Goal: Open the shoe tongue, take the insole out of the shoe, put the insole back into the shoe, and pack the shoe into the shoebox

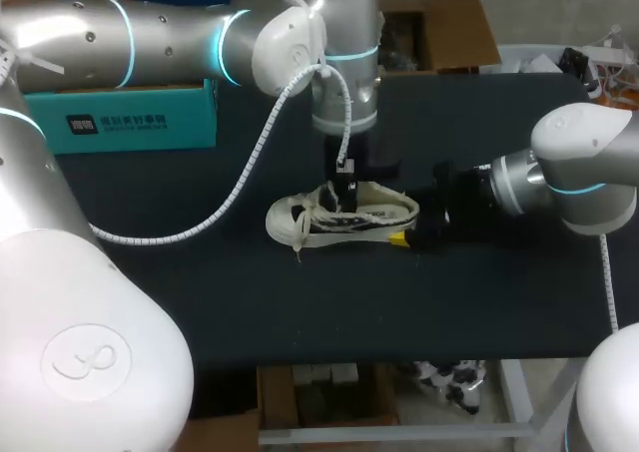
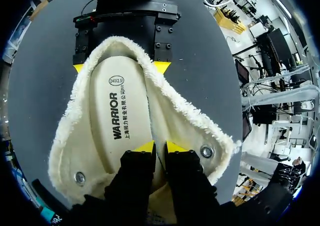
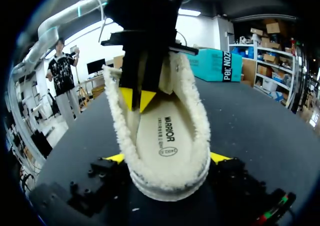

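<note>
Your shoe point(image 1: 371, 221) stands sole-down near the middle of the dark table point(image 1: 300, 312), toe toward your left side and heel toward your right, with loose laces trailing off the toe. The right gripper point(image 3: 167, 158) comes in level with the table from the heel end. Its jaws stand wide apart, one yellow tip pressed to each side of the fleecy heel, so it has the shoe clamped between them.

The left gripper point(image 2: 160, 147) hangs straight down from above into the shoe's opening. Its jaws are drawn almost together, with only a thin slit between the yellow tips. The edge of the insole point(image 2: 117, 118) runs up into that slit, but they don't have that edge pinched yet. The rest of the insole lies flat inside the shoe, printed side up, with the heel end toward the right gripper.

The teal shoebox point(image 1: 130, 118) sits on the table's far left, well apart from the shoe.
</note>
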Motion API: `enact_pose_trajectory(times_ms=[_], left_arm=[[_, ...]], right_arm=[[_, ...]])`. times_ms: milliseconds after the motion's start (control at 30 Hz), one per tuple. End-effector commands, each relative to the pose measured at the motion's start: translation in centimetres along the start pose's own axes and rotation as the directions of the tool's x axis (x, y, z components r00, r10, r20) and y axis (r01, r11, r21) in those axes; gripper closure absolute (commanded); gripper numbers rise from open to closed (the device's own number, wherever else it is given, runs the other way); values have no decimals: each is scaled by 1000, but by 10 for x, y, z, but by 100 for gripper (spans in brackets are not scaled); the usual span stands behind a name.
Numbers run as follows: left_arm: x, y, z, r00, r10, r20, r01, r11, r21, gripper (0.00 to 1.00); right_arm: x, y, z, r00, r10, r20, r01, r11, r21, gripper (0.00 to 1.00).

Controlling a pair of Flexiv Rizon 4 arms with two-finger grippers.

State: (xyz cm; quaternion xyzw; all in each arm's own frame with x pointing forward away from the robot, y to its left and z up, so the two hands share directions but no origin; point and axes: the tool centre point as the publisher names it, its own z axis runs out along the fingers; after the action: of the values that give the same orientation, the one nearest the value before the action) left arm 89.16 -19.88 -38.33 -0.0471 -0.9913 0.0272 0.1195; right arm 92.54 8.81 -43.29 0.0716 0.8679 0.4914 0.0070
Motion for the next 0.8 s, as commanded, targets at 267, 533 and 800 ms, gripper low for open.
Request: enact_pose_trajectory(times_ms=[267,533,800], left_arm=[[-6,1,31,997,-30,68,30,1000,2,75],[-1,-6,56,980,-30,197,34,999,-18,70],[-22,-8,82,936,-81,343,95,995,-23,75]], right_arm=[[-3,-8,6,1000,0,1,0,1000,-4,100],[-3,-8,6,1000,0,1,0,1000,-4,100],[-3,-8,6,1000,0,1,0,1000,-4,100]])
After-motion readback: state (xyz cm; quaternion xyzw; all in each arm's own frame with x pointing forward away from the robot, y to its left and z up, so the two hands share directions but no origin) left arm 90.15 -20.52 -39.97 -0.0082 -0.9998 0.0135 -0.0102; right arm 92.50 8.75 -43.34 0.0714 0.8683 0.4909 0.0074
